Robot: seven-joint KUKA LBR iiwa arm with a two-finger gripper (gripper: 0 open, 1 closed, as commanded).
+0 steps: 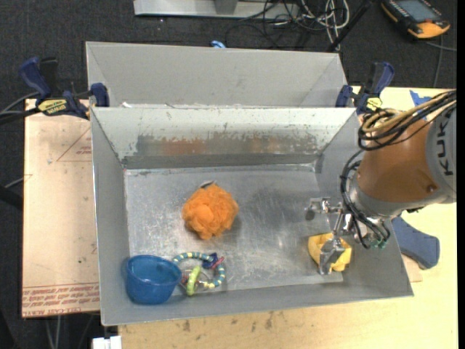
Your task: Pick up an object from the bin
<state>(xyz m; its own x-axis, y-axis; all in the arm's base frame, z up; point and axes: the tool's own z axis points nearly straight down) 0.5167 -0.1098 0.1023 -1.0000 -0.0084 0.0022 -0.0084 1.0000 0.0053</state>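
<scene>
My gripper [328, 244] is low in the bin's front right corner, directly over a small yellow object [325, 253]. One metal finger [333, 256] lies across the yellow thing and another [317, 209] sticks out to the left a little further back. Whether the yellow object is clamped between them cannot be made out. A fuzzy orange ball [210, 211] sits in the middle of the bin floor, well to the left of the gripper.
In the front left corner lies a blue cup [150, 278], and beside it a multicoloured bead ring toy [201, 271]. The arm with its orange cover and cables hangs over the bin's right wall.
</scene>
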